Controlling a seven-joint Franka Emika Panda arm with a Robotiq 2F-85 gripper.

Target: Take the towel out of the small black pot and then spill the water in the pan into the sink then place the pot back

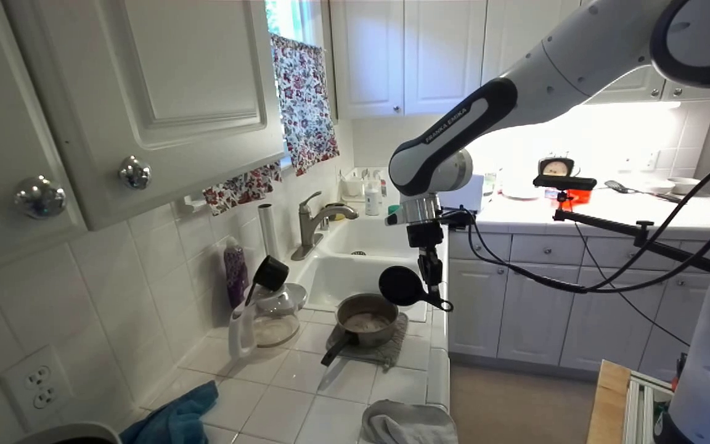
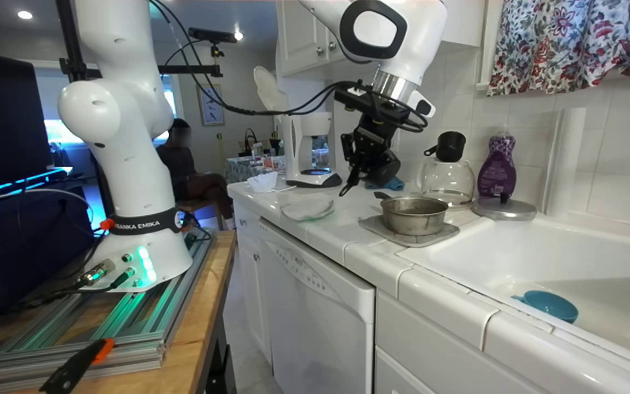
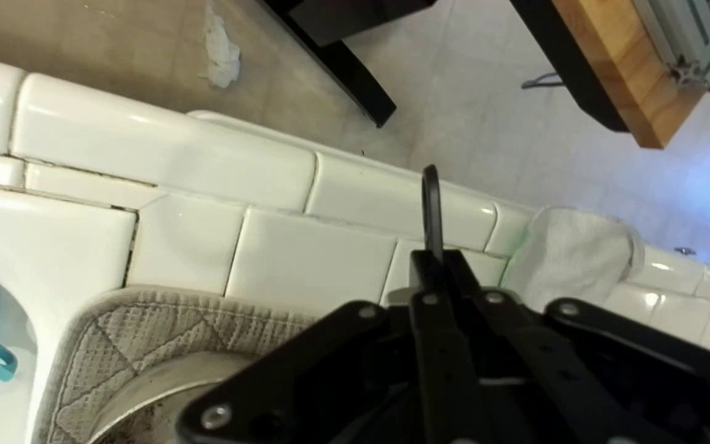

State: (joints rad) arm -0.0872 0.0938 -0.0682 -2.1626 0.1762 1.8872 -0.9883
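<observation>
My gripper is shut on the handle of a small black pot, held in the air near the counter's front edge. In an exterior view the held black pot hangs tilted below the gripper. In the wrist view the gripper pinches the thin handle; the pot's bowl is hidden there. A grey metal pan stands on a quilted pad beside the white sink; the pan also shows in the wrist view. A grey towel lies on the counter.
A glass carafe with another black cup on top stands by the wall, near a purple bottle and a lid. A teal cup lies in the sink. A faucet and a blue cloth are nearby.
</observation>
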